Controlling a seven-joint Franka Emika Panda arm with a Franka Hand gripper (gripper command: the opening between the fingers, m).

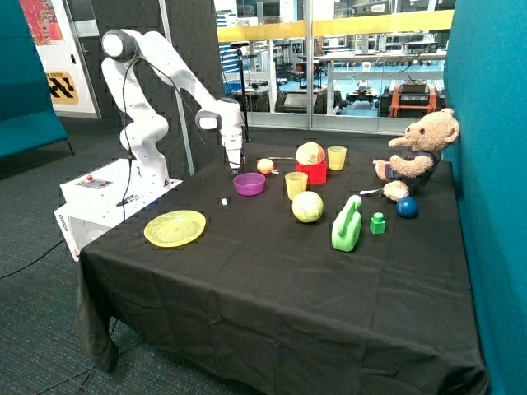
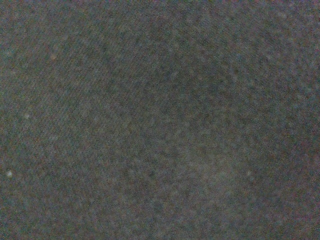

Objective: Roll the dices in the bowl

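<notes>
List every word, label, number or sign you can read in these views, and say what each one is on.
No text can be read in either view.
Robot base box: dark lettering on its side edge, too small to read.
Yellow-and-black sign on the wall: a striped pattern, no legible words.
Red poster on the wall: print too blurred to read.
Gripper, purple bowl, die: no visible markings.
Wrist view: only black cloth.

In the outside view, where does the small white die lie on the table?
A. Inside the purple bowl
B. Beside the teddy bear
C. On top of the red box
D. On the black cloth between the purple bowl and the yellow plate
D: the die lies on the bare black cloth, apart from the purple bowl and the yellow plate, not inside either.
</notes>
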